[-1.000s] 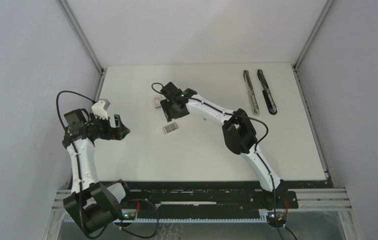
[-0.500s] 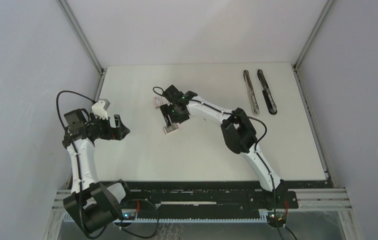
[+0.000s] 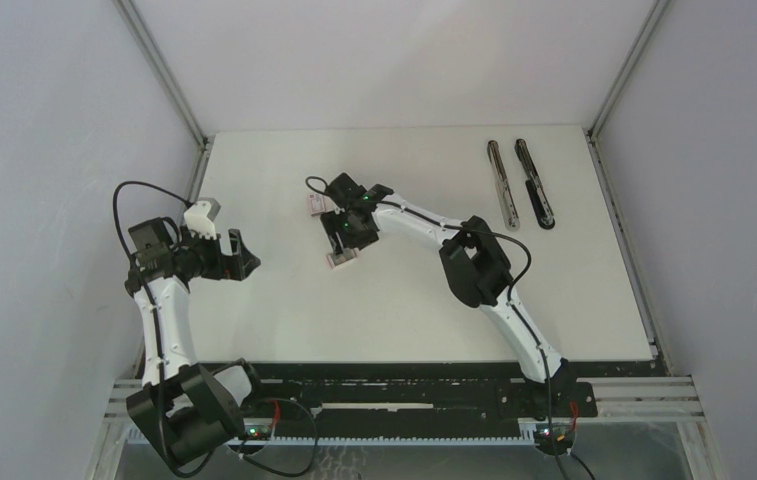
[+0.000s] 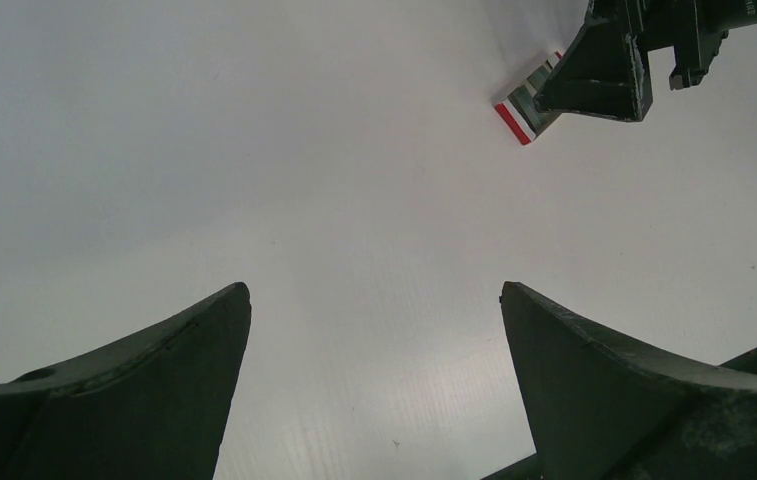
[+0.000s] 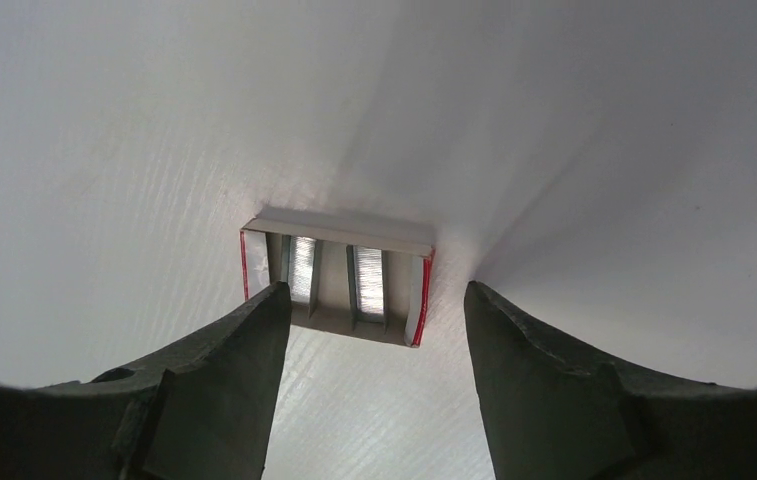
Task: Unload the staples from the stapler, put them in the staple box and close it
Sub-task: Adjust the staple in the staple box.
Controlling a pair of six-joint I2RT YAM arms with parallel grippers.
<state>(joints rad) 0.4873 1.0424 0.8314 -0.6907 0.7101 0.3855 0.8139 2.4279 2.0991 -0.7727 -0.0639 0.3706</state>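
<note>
While unclenched over the box (image 5: 339, 222) of staples (image 5: 368, 281), right hand (image 5: 376, 300) far from stapler (image 3: 534, 188); left hand (image 4: 374, 292) released too.

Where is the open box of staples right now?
In the right wrist view, the open box lies on the table under the spread fingers of the right gripper, holding two strips of staples; from above, that is left of the table's centre.

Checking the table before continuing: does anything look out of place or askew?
The stapler lies opened into two parts, far right. The small box sits open and skewed between the right gripper's fingers, two staple strips inside. Nothing looks spilled.
</note>
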